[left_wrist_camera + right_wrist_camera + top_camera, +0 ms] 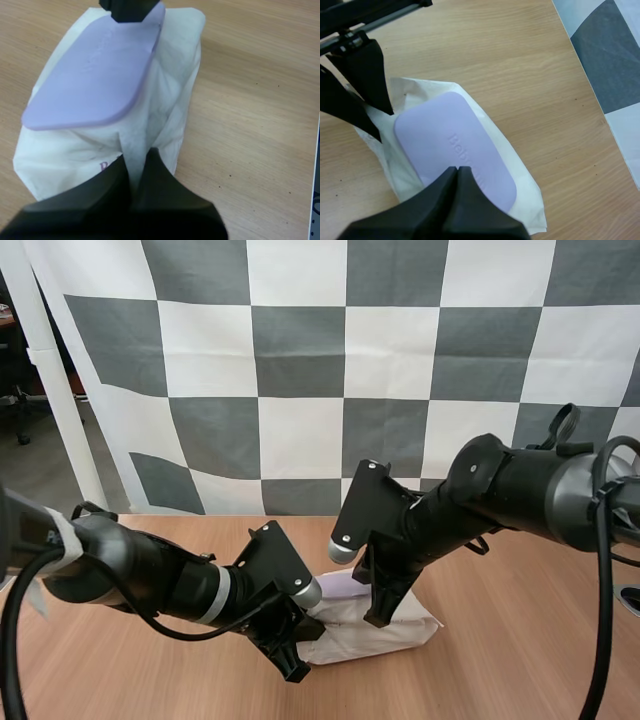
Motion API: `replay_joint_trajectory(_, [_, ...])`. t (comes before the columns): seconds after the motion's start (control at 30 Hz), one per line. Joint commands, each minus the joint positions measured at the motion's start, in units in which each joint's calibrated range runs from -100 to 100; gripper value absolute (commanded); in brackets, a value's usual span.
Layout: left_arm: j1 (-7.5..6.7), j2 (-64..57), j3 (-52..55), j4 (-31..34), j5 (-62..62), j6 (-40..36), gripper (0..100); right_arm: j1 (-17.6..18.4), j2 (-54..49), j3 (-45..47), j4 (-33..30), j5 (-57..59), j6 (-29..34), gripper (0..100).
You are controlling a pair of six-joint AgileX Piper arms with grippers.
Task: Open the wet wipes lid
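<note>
Presently: pack of wet wipes (410, 632) lies on the wooden table (500, 670), in from its far edge, about midway between its left and right sides, with an arm at each end.

Left gripper (136, 162): tips closed on a ridge of white wrapper at one short end of the pack, film bunched between them. Reads as an anchor hold.

Right gripper (456, 172): fingers pressed together into one wedge, tips over the lilac lid (450, 140). Cannot tell whether they touch it, or whether the lid's lip is caught between them.

Handling, as judged:
- Pack looks light and soft, and its film creases readily. It would probably slide or lift if the lid were pulled without the anchor.
- Lid is a stiff, smooth plastic flap with rounded corners, slippery on its flat face.
- Best purchase is likely the lid's free lip at the right gripper's end, peeled upward toward the hinge while the wrapper is held down.
</note>
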Motion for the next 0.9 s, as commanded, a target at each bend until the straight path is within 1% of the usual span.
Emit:
replay_joint_trajectory(0.0, [0.01, 0.0, 0.0, -0.1, -0.5, 0.9, 0, 0.0, -0.3, -0.6, -0.2, 0.6, 0.4, 0])
replay_joint_trajectory(0.13, [0.01, 0.0, 0.0, -0.1, -1.8, 0.9, 0, 0.0, -2.2, -0.9, -3.2, 6.2, 0.7, 0])
replay_joint_trajectory(0.17, [0.01, 0.0, 0.0, -0.1, -1.8, 0.9, 0, 0.0, -2.8, -0.9, -4.1, 8.6, 0.7, 6])
replay_joint_trajectory(0.2, [0.01, 0.0, 0.0, -0.1, -1.8, 0.9, 0, 0.0, -3.0, -0.9, -4.5, 10.7, 0.7, 22])
replay_joint_trajectory(0.23, [0.01, 0.0, 0.0, -0.1, -1.8, 0.9, 0, 0.0, -3.3, -0.9, -4.5, 12.3, 0.7, 43])
replay_joint_trajectory(0.27, [0.01, 0.0, 0.0, -0.1, -1.8, 0.9, 0, 0.0, -3.6, -0.9, -4.4, 13.8, 0.8, 68])
replay_joint_trajectory(0.3, [0.01, 0.0, 0.0, -0.1, -1.8, 0.9, 0, 0.0, -3.6, -0.9, -3.9, 14.4, 0.8, 87])
replay_joint_trajectory(0.33, [0.01, 0.0, 0.0, -0.1, -1.8, 0.9, 0, 0.0, -3.6, -0.9, -3.9, 14.4, 0.8, 100])
replay_joint_trajectory(0.5, [0.01, 0.0, 0.0, -0.1, -1.7, 0.9, 0, 0.0, -3.6, -0.9, -3.5, 11.4, 0.5, 100])
replay_joint_trajectory(0.57, [0.01, 0.0, 0.0, -0.1, -1.5, 0.9, 0, 0.0, -3.5, -0.9, -3.2, 9.7, 0.1, 96])
replay_joint_trajectory(0.73, [0.01, 0.0, 0.0, -0.1, -1.5, 0.9, 0, 0.0, -0.6, 0.9, -2.5, 5.9, -2.0, 95])
replay_joint_trajectory(0.87, [0.01, 0.0, 0.0, -0.1, -1.5, 0.9, 0, 0.0, 1.6, 1.5, -2.5, 0.9, -2.2, 95])
